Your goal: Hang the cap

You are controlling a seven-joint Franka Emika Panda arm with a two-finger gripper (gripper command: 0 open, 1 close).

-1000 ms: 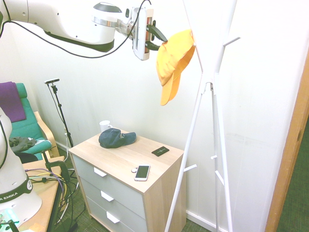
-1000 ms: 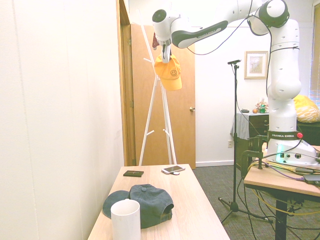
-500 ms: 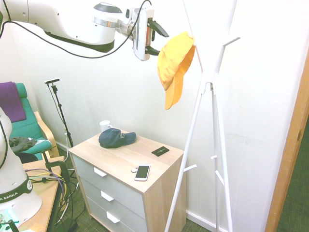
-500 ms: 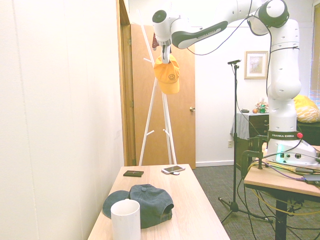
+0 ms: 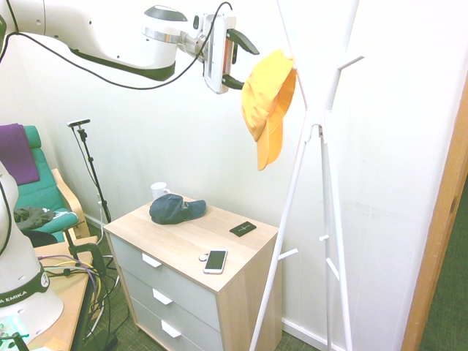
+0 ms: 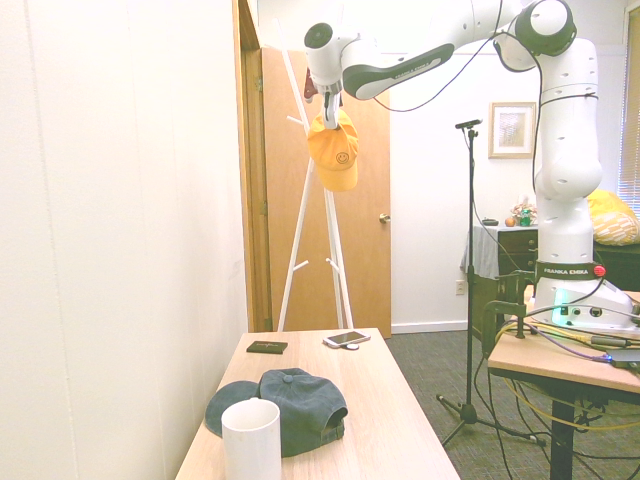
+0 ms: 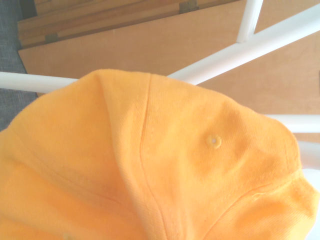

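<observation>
Jaws now spread clear of the cap, newly hung on rack

The bright yellow-orange fabric cap bears a small dark smiley face, the other fabric cap is dark navy, the coat stand white, the mug white.

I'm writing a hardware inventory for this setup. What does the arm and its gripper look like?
The arm is glossy white with rounded segments and dark grey joint rings. "FRANKA EMIKA" is printed on a black band near its base, beside a small red dot. A thin black cable loops along it to the wrist. The gripper has a white, flat body and two black fingers.
</observation>
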